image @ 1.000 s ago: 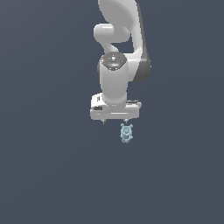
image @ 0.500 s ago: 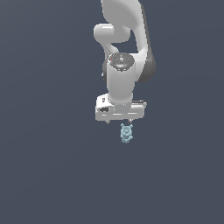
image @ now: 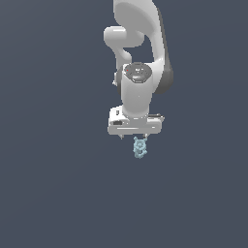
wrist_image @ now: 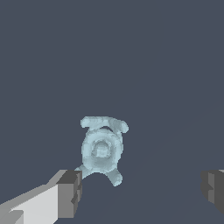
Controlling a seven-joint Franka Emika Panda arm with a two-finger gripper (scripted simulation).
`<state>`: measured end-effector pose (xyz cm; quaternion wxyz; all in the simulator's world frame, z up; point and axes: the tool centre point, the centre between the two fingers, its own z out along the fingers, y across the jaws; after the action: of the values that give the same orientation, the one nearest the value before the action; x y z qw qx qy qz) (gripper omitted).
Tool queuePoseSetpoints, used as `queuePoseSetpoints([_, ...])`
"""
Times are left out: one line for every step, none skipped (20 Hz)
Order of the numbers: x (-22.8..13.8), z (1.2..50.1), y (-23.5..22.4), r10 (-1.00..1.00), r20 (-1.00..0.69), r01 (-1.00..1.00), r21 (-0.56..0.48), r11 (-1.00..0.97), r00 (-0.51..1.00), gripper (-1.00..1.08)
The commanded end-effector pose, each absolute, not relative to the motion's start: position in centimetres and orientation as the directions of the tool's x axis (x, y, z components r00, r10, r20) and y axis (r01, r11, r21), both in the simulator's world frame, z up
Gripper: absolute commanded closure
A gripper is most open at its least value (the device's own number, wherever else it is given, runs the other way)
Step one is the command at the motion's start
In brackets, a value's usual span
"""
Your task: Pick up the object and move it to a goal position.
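The white hand [wrist_image: 140, 192] stood wide open, empty; the tiny pale-blue knobbly bear-like figurine [wrist_image: 102, 148] lay off-centre, beside 1 finger [wrist_image: 70, 192].

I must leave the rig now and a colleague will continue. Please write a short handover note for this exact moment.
Gripper: open, jaws wide apart, holding nothing.
Figurine: pale blue, lying on the dark floor. In the wrist view it sits between the fingers, closer to one finger; I cannot tell if they touch. In the exterior view it shows just below the gripper.
Done: gripper brought near the figurine, not yet centred over it.
Left: close on it, lift, carry to the goal. No goal marker is visible.
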<state>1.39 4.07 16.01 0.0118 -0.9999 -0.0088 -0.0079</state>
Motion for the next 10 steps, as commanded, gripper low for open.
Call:
queuePoseSetpoints([1.4,15.3,4.7,-0.001,0.012,-0.001,-0.021,-1.000,1.000,-0.92])
queuePoseSetpoints([1.3,14.9,4.9,-0.011,0.011,-0.011,-0.019,-1.000,1.000,-0.92])
queuePoseSetpoints([1.3,14.5,5.2,-0.022,0.010,-0.022,-0.017,-1.000,1.000,-0.92])
queuePoseSetpoints([1.3,14.1,5.6,-0.033,0.008,-0.033,-0.015,-0.999,0.999,-0.92])
queuePoseSetpoints([1.3,13.7,5.9,-0.044,0.007,-0.044,-0.013,-0.999,0.999,-0.92])
queuePoseSetpoints([1.2,13.3,6.2,-0.055,0.005,-0.055,-0.011,-0.998,0.998,-0.92])
queuePoseSetpoints([1.2,13.0,6.4,-0.064,0.004,-0.064,-0.010,-0.998,0.998,-0.92])
queuePoseSetpoints([1.2,12.7,6.7,-0.072,0.003,-0.072,-0.008,-0.997,0.997,-0.92])
queuePoseSetpoints([1.1,12.4,6.9,-0.080,0.003,-0.080,-0.006,-0.997,0.997,-0.92])
queuePoseSetpoints([1.1,12.2,7.1,-0.087,0.002,-0.087,-0.005,-0.996,0.996,-0.92])
